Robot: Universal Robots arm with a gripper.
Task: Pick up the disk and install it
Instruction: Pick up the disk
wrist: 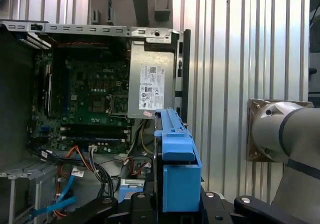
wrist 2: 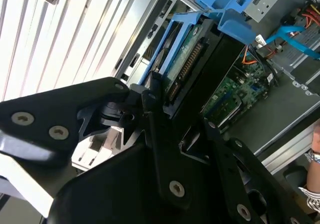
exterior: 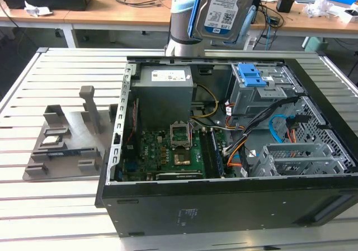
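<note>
The disk (exterior: 224,10), a silver hard drive with a white-and-blue label in a blue carrier bracket, hangs upright above the back of the open computer case (exterior: 224,190). In the second wrist view my gripper (wrist 2: 177,115) is shut on the disk (wrist 2: 186,59), with a black finger (wrist 2: 150,102) pressed against each side of the blue frame. The first wrist view shows the disk (wrist: 175,154) edge-on between the gripper (wrist: 172,200) fingers. It is over the case's edge, beside the power supply (wrist: 150,87). The grey drive cage with a blue latch (exterior: 251,79) sits below the disk.
Inside the case lie the motherboard (exterior: 168,150), loose cables (exterior: 279,129) and a second grey cage (exterior: 299,157). A grey fixture with small parts (exterior: 61,145) rests on the slatted table at the exterior view's left. The arm's pale column (exterior: 182,24) rises behind the case.
</note>
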